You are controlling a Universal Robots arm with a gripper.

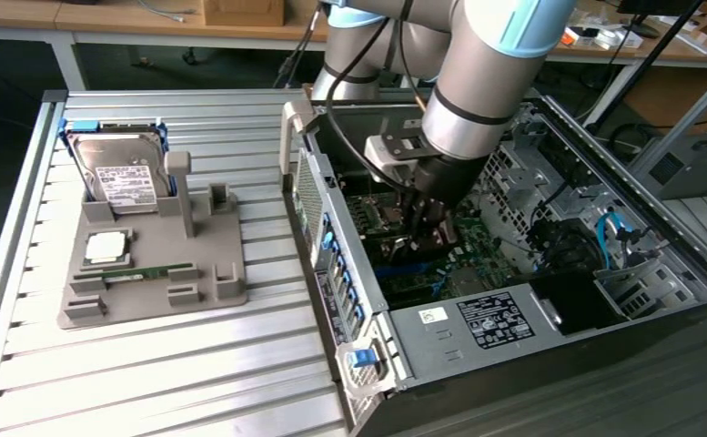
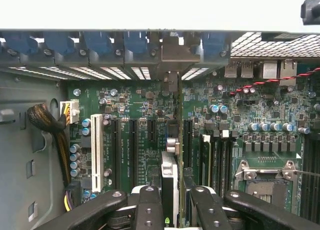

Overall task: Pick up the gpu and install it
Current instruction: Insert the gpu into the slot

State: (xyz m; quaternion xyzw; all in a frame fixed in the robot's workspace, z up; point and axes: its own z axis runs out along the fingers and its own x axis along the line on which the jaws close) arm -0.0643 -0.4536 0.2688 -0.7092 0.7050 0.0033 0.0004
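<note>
The gpu (image 2: pixel 170 185) appears edge-on in the wrist view as a thin card standing upright over the green motherboard (image 2: pixel 145 110). Its metal end bracket (image 2: pixel 175 52) reaches the case's rear slot openings. My gripper (image 2: pixel 176 212) is shut on the card, with one black finger (image 2: pixel 149 210) on each side of it. In the exterior view the gripper (image 1: pixel 432 238) is low inside the open computer case (image 1: pixel 596 209), with the dark gpu (image 1: pixel 402 246) just above the board. I cannot tell whether the card's edge sits in a slot.
Black expansion slots (image 2: pixel 125 150) and a white slot (image 2: pixel 96 145) lie beside the card, and the CPU socket (image 2: pixel 265 177) lies on its other side. At the exterior view's left, a grey fixture (image 1: pixel 146 273) holds a hard drive (image 1: pixel 123 177), a chip (image 1: pixel 106 244) and a RAM stick (image 1: pixel 135 270).
</note>
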